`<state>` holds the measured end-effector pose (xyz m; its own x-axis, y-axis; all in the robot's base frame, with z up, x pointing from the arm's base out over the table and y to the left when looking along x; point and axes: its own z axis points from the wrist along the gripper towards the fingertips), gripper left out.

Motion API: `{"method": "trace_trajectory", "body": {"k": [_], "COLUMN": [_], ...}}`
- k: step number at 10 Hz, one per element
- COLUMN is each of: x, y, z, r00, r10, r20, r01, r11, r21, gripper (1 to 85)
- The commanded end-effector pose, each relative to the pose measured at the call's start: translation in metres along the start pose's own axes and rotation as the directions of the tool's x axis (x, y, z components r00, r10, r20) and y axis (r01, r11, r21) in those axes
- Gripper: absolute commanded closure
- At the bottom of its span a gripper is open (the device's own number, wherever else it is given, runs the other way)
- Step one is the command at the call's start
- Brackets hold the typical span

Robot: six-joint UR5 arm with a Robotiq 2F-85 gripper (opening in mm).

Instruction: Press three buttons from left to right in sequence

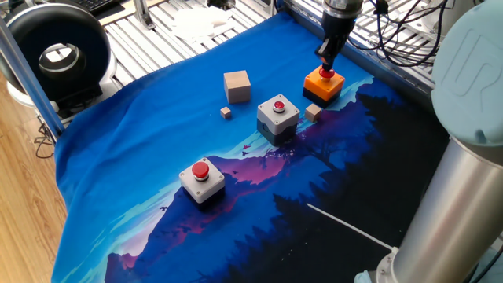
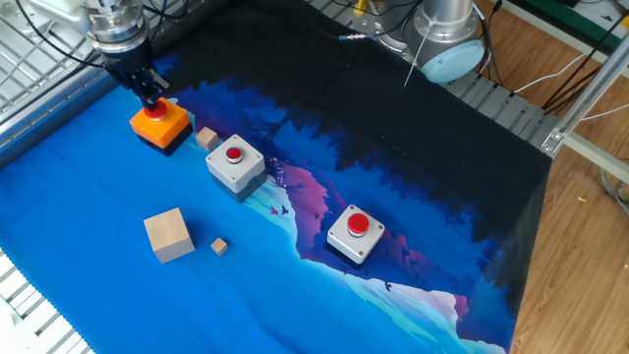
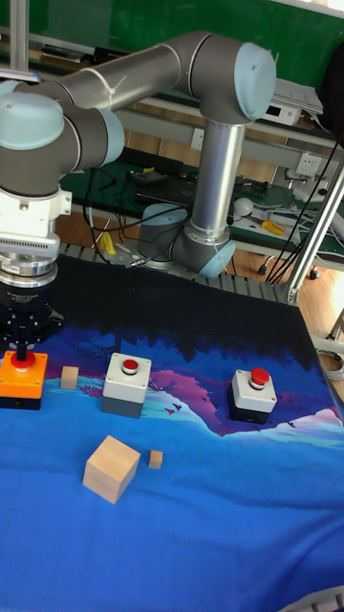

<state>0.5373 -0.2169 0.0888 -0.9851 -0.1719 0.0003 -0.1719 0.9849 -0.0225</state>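
Three button boxes stand in a row on the blue cloth. The orange box (image 1: pixel 323 86) (image 2: pixel 160 124) (image 3: pixel 21 374) is at one end, a grey box (image 1: pixel 278 115) (image 2: pixel 235 163) (image 3: pixel 128 382) in the middle, and a second grey box (image 1: pixel 202 180) (image 2: pixel 356 234) (image 3: pixel 253 393) at the other end. My gripper (image 1: pixel 327 66) (image 2: pixel 152 98) (image 3: pixel 21 350) points straight down over the orange box. Its fingertips are shut together and rest on that box's red button. Both grey boxes' red buttons show uncovered.
A large wooden cube (image 1: pixel 236 85) (image 2: pixel 167 234) (image 3: pixel 112 468) and a tiny one (image 1: pixel 226 112) (image 2: pixel 219 246) lie on the cloth. Another small cube (image 1: pixel 313 112) (image 2: pixel 207 139) (image 3: pixel 69 377) sits between the orange and middle boxes. Metal rails edge the table behind the gripper.
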Motion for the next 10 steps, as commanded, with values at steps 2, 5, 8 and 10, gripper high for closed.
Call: {"method": "trace_trajectory", "body": {"k": [2,5,8,10], "x": [0.0004,0.0026,0.0031,0.0017], "y": [0.0024,0.0026,0.0029,0.0019], "z": [0.0012,0.0029,0.0035,0.0057], "r00": [1.000,1.000,1.000,1.000], "r10": [0.005,0.000,0.002,0.000], "r20": [0.000,-0.009,-0.011,-0.011], "r01": [-0.005,0.000,-0.002,0.000], "r11": [1.000,1.000,1.000,1.000], "r21": [-0.006,-0.006,-0.005,-0.003], "gripper": [84.7,84.7,84.7,84.7]}}
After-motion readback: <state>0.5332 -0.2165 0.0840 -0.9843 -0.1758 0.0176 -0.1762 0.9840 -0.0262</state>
